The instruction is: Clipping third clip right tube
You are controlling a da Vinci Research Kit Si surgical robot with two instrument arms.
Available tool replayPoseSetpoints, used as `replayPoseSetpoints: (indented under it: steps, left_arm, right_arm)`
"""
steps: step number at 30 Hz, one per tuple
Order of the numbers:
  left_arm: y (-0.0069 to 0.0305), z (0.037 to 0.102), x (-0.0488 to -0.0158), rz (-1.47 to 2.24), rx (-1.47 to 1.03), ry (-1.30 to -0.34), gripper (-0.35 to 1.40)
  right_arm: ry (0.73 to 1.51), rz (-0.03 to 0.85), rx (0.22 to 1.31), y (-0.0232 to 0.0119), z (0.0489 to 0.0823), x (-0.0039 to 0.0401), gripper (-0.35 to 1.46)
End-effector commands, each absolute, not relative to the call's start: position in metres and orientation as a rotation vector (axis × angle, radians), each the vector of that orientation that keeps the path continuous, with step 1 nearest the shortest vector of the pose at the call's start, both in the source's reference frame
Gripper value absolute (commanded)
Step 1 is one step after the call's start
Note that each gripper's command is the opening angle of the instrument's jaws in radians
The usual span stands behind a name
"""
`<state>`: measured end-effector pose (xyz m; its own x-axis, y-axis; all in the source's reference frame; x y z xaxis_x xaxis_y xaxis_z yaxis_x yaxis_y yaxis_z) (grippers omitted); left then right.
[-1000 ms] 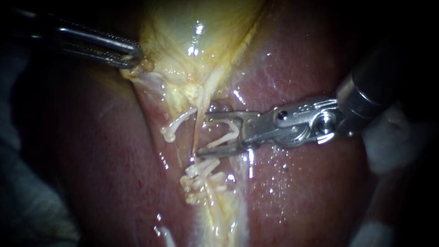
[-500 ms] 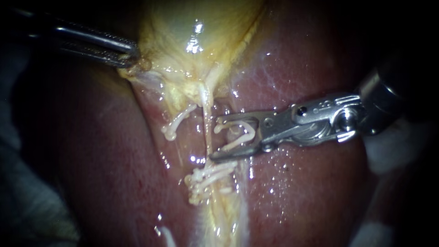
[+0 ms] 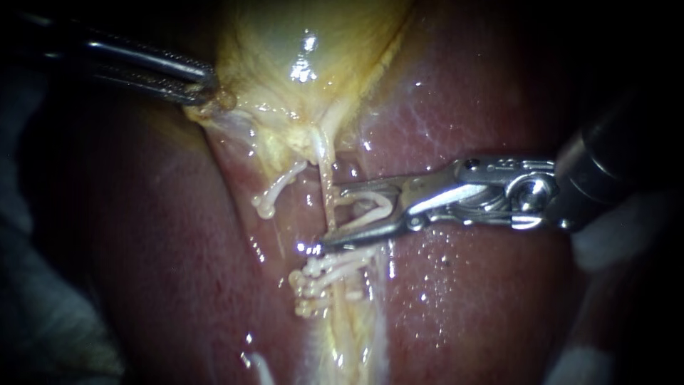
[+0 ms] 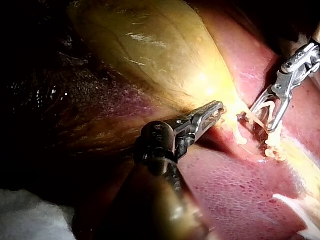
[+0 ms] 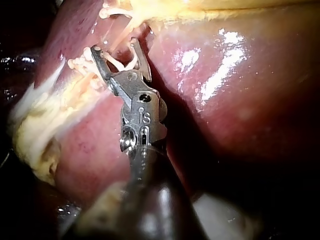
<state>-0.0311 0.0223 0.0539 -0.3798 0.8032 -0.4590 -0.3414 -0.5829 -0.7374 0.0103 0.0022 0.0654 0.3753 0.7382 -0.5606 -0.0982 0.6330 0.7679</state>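
Right tube point(image 3: 325, 171): thin pale strand running down from the gallbladder point(image 3: 299, 43) over the middle of the liver point(image 3: 484, 299), crossing the jaw tips of the right instrument point(image 3: 332, 217)
Left instrument point(image 3: 205, 87): enters from the upper left, jaws clamped on the gallbladder's lower left edge
Gallbladder: yellow, glistening, above the tube
Single clip point(image 3: 274, 191): near the right tube, on its left
Clip cluster point(image 3: 324, 274): on the strand, just beneath the lower jaw tip
Right instrument: jaws spread apart, gripping a loaded clip point(image 3: 370, 210), one leg along each jaw; whether the tube sits inside it cannot be told
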Motion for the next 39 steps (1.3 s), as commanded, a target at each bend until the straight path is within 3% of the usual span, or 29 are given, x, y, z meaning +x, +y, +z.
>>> replayPoseSetpoints:
  steps: [1, 16, 24, 31, 39]
  left_arm:
    - [0.0223, 0.0539, -0.0311, 2.016, -1.081, -0.706, -0.35]
    - [0.0224, 0.054, -0.0311, 2.016, -1.081, -0.706, -0.35]
    - [0.0224, 0.054, -0.0311, 2.016, -1.081, -0.706, -0.35]
    - [0.0226, 0.0543, -0.0308, 2.016, -1.081, -0.703, -0.35]
    - [0.0228, 0.0547, -0.0305, 2.016, -1.081, -0.697, -0.35]
  right_arm:
    - [1.062, 0.609, 0.723, 0.0023, 0.0655, 0.0104, 0.49]
    - [1.148, 0.659, 0.859, 0.0016, 0.0668, 0.0124, 0.48]
    - [1.208, 0.675, 0.875, 0.002, 0.0668, 0.0135, 0.48]
    - [1.279, 0.691, 0.898, 0.0028, 0.0649, 0.0132, 0.45]
    - [1.285, 0.699, 0.909, 0.0035, 0.0631, 0.0133, 0.44]
